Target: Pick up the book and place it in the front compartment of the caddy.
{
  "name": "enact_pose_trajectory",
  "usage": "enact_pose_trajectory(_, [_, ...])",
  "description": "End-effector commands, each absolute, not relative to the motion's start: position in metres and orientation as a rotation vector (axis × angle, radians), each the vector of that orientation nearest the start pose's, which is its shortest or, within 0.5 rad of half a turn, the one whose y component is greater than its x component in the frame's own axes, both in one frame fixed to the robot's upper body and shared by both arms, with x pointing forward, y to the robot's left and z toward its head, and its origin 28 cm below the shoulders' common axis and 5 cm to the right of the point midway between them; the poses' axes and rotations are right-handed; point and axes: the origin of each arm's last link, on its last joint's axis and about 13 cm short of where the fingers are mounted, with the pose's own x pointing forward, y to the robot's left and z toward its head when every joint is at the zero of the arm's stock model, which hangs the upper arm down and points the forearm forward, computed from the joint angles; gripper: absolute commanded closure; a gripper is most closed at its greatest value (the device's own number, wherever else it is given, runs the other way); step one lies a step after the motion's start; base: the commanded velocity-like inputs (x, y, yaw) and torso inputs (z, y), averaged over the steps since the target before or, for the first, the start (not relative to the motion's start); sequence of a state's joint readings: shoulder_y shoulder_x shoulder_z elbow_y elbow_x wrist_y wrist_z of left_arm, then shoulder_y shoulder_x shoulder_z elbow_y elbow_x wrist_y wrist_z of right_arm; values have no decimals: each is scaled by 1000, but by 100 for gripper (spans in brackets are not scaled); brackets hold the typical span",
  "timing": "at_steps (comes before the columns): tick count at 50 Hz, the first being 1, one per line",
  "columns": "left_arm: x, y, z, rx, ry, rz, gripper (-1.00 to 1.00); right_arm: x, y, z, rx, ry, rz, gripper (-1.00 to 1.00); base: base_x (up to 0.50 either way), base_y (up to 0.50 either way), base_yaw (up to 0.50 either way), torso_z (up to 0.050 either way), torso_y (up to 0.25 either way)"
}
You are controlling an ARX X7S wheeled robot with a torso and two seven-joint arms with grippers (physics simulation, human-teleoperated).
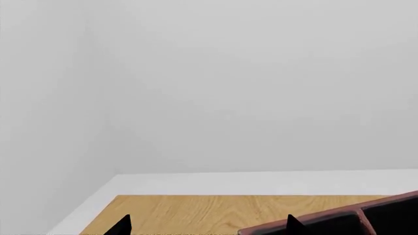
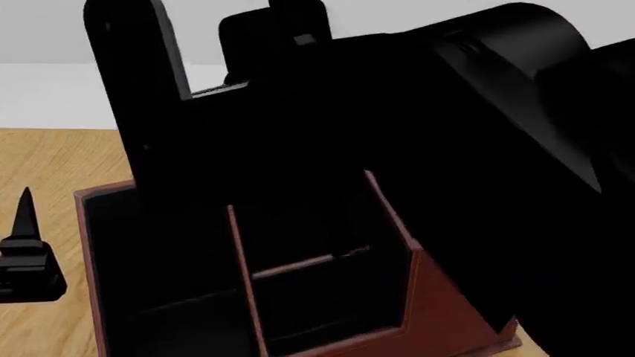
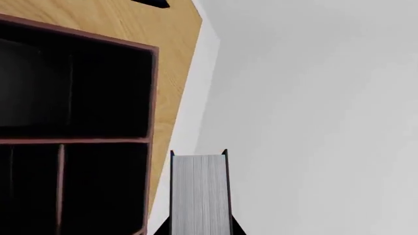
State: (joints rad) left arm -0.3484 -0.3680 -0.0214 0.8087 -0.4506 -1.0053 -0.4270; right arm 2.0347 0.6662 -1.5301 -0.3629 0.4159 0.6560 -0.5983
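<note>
The book (image 3: 199, 191) shows its white page edges between thin black covers in the right wrist view. My right gripper (image 3: 199, 229) is shut on it, one jaw on each cover, holding it beside the caddy (image 3: 154, 88) and past the table's edge. The caddy is reddish-brown with black-lined cells; in the head view its stepped wall (image 2: 436, 297) and dividers show under my black right arm (image 2: 476, 149), which hides the book and the right gripper. My left gripper (image 1: 207, 226) is open and empty above the table, with the caddy's corner (image 1: 339, 215) by one fingertip.
The wooden table (image 1: 196, 210) ends at a white floor strip and a plain grey wall. A left finger (image 2: 24, 216) stands just left of the caddy in the head view. A small black shape (image 3: 151, 2) in the right wrist view is a left fingertip.
</note>
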Motion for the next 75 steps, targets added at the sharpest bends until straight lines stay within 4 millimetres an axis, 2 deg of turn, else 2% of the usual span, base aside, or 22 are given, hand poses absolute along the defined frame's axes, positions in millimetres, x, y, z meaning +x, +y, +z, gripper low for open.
enact_pose_trajectory(1, [213,242,182,112,-119,159,-100,289,-81,415,-1568,-278,818,100,0,0,0,0,0])
enact_pose_trajectory(9, [214,242,180,114,-115,161,-100,307,-82,417,-1502,-241,832,100,0,0,0,0,1])
enact_pose_trajectory(21, [216,242,178,115,-110,161,-100,325,-84,420,-1406,-143,883,100,0,0,0,0,2])
enact_pose_trajectory(33, [217,242,177,115,-107,162,-100,335,-83,423,-1389,-19,940,100,0,0,0,1,2])
enact_pose_trajectory(40, [217,242,177,112,-105,162,-100,336,-81,427,-1323,62,1008,100,0,0,0,0,1])
enact_pose_trajectory(50, [217,242,178,110,-108,163,-100,344,-78,432,-1266,98,1047,100,0,0,0,0,1])
enact_pose_trajectory(59, [216,244,180,111,-111,169,-100,356,-76,427,-1228,121,1077,100,0,0,0,1,1])
enact_pose_trajectory(75, [218,245,177,119,-100,181,-100,372,-78,404,-1171,145,1128,100,0,0,0,0,1])
